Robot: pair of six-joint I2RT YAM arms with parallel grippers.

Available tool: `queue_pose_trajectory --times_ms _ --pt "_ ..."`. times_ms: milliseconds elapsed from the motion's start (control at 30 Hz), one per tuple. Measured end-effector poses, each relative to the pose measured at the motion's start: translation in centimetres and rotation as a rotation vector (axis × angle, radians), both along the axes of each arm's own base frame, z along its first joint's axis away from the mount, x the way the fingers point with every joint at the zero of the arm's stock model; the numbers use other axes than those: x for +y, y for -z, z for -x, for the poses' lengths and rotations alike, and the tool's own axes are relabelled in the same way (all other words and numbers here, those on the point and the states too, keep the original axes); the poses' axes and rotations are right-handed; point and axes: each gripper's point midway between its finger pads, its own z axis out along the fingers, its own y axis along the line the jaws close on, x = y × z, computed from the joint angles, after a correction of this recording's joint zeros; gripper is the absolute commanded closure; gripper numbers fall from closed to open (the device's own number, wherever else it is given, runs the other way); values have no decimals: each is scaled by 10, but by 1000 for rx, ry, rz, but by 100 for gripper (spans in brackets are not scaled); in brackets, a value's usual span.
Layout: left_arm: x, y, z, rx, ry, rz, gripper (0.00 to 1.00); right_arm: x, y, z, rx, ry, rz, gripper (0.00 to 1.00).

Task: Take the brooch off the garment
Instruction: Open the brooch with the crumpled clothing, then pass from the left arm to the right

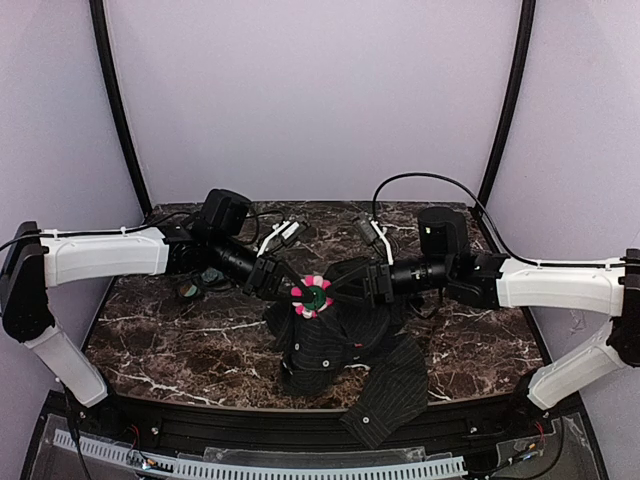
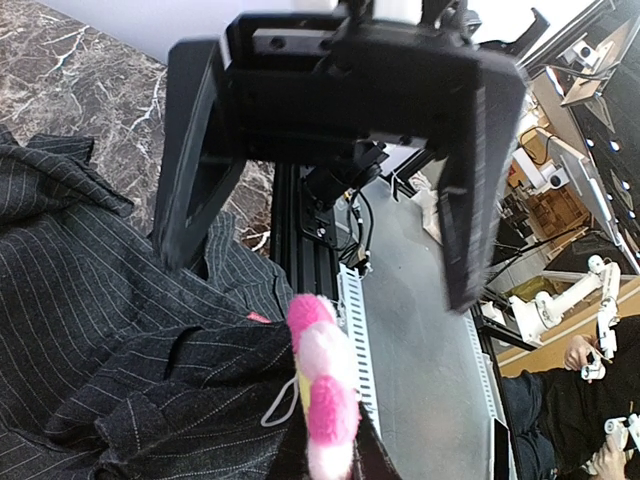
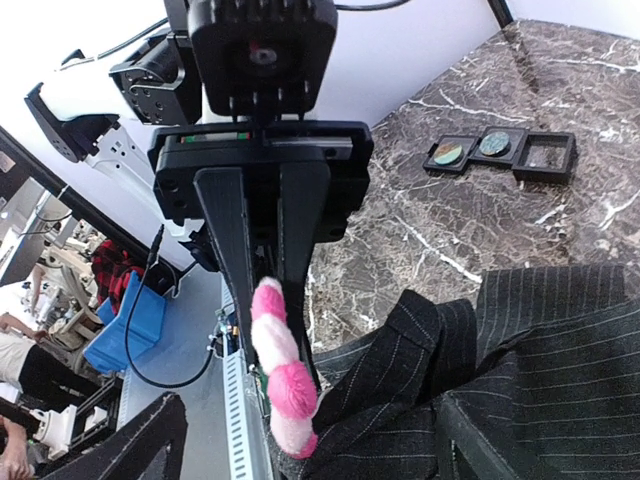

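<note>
Gripping the brooch [image 1: 311, 295] over mid-table with the left gripper [image 1: 288, 288], fingers [image 3: 232, 230] pressed tight together on the pink petals, flower turned edge-on to both wrist cameras and dark centre disc facing up toward the overhead one. Meeting it from the opposite side with the right gripper [image 2: 320, 265], jaws flung wide and clasping nothing, close to the flower yet apart from it. Directly below and touching the lower petals, a raised fold of the dark pinstriped garment [image 1: 340, 345]; impossible to tell whether pinned to that cloth or free of it. Heaped on the near half of the dark marble table [image 1: 170, 340], the rest of the cloth, with one flap spilling over the front edge. Off to the left arm's side, on bare stone well clear of the fabric, three small black square trays [image 3: 500, 153] in a row, round discs in two of them.
</note>
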Motion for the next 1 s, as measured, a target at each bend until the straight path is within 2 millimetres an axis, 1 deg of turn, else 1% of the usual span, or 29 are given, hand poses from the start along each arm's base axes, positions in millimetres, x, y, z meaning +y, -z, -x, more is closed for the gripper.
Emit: queue_pose_trajectory --times_ms 133,367,500,567,833,1000 --pt "0 -1 1 3 6 3 99 6 12 9 33 -52 -1 30" --pt "1 -3 5 12 26 13 99 17 13 20 49 -132 -38 50" --pt "1 -4 6 17 35 18 99 20 13 24 59 -161 -56 57" --pt "1 -4 7 19 39 20 99 22 12 25 63 -171 -66 60" --pt "1 -5 8 22 45 23 99 25 11 29 80 -208 -90 62" --pt "1 -5 8 22 45 23 99 27 11 31 81 -219 -97 67"
